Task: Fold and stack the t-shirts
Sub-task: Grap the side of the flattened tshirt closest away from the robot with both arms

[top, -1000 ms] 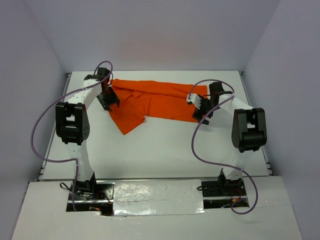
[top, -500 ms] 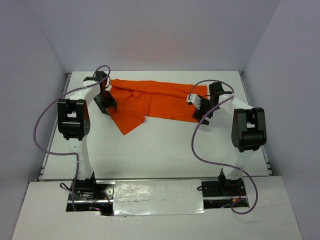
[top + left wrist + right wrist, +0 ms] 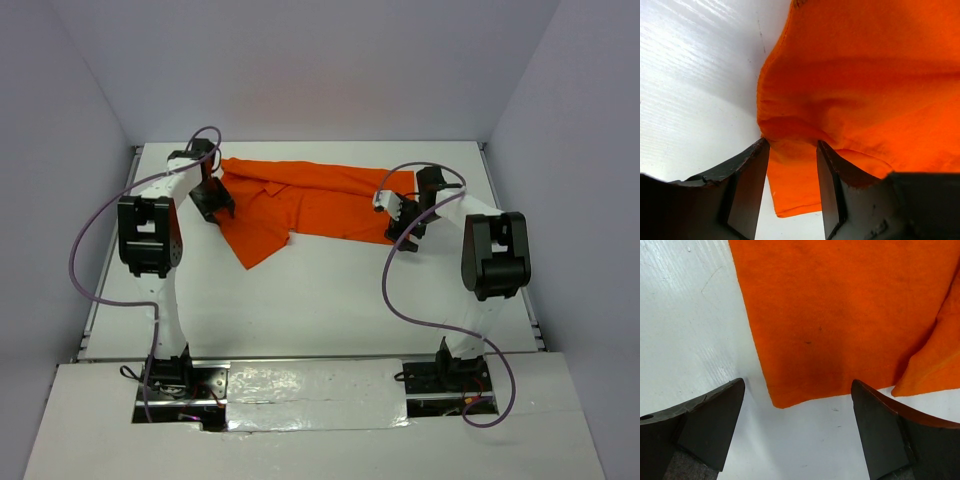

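T-shirt (image 3: 310, 205) edges — left pincer (image 3: 791, 165) part open, right pincer (image 3: 797, 410) spread above corner.

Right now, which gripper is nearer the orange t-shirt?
Left. The left gripper has a fold of the t-shirt between its jaws at the shirt's left edge. The right gripper is open, just off the right corner.

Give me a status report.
Left gripper part open at shirt edge. Right gripper open above shirt's corner. Shirt partly folded, mostly flat. Nothing in the way.
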Tool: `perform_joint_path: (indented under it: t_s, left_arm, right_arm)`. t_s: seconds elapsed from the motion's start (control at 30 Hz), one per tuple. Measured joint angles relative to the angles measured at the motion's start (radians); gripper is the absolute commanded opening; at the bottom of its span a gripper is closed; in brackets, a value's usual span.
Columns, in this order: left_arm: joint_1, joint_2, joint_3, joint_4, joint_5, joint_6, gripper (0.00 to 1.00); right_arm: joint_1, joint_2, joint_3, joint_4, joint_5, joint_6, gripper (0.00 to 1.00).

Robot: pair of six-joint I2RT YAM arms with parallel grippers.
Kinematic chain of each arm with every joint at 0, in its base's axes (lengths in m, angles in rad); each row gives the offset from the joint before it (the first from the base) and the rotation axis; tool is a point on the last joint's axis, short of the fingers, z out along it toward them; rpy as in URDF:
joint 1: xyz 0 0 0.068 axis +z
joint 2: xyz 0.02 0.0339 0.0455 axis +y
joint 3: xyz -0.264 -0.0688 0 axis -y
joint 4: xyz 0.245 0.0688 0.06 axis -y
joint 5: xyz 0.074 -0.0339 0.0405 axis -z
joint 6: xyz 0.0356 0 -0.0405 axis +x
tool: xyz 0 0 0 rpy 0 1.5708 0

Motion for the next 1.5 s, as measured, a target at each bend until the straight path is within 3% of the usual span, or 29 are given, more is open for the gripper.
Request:
perform_joint_path:
  t_s: [0.13, 0.3, 0.47, 0.57, 0.83, 0.97, 1.3, 1.5]
  left_arm:
    - [0.000, 0.022, 0.011, 0.002, -0.005, 0.000, 0.54]
    - [-0.001, 0.055, 0.018, -0.006, -0.011, 0.001, 0.44]
    - [-0.001, 0.055, 0.011, -0.004, -0.018, 0.004, 0.26]
    - [-0.001, 0.054, 0.008, -0.003, -0.018, 0.005, 0.18]
    - [-0.001, 0.035, -0.022, 0.023, -0.017, 0.008, 0.00]
    - [-0.001, 0.023, -0.039, 0.040, -0.016, 0.023, 0.00]
    - [-0.001, -0.079, -0.192, 0.096, -0.006, 0.029, 0.00]
    - [-0.001, -0.268, -0.354, 0.128, 0.010, 0.031, 0.00]
  right_arm:
    - [0.000, 0.007, 0.002, 0.000, 0.003, 0.000, 0.94]
    - [0.000, 0.027, 0.011, -0.003, 0.005, 0.001, 0.93]
    - [0.000, 0.032, 0.018, -0.003, 0.006, 0.004, 0.88]
    - [0.000, 0.032, 0.018, -0.002, 0.009, 0.004, 0.79]
    - [0.000, 0.032, 0.014, -0.003, 0.024, -0.026, 0.40]
    - [0.002, 0.032, 0.008, -0.004, 0.023, -0.039, 0.27]
    - [-0.002, 0.004, -0.010, -0.021, 0.007, -0.043, 0.18]
    - [-0.014, -0.090, -0.037, -0.070, -0.048, -0.048, 0.11]
